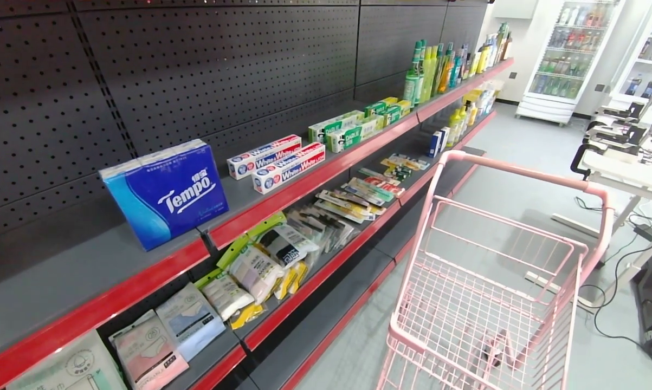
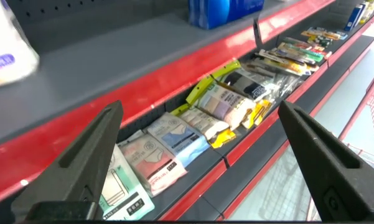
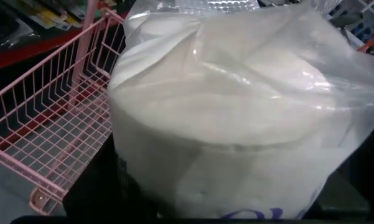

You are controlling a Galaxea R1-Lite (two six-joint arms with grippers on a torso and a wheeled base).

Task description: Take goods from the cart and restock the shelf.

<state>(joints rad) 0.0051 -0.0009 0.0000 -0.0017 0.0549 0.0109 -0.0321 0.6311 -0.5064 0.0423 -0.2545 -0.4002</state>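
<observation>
While pinching the wrapped roll pack [image 3: 224, 106] in the right pincer [image 3: 224, 208], lift clear of the cart [image 1: 521, 174] rim, set on bare shelf [image 1: 87, 271]; leave spread left pincer [image 2: 199, 118] aside.

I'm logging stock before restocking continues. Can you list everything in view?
Tissue pack: one, blue, upper shelf.
Toothpaste boxes: two, red-and-white, upper shelf, beside the tissue pack.
Green boxes: several, green-and-white, farther along the upper shelf.
Bottles: many, green and yellow, upper shelf's far end.
Packets: many, mixed colours, lower shelf.
Cart: one, pink, beside the shelves.
Roll pack: one, white in clear plastic, close before the right wrist camera.
Left gripper: one, dark, open, facing the shelves.
</observation>
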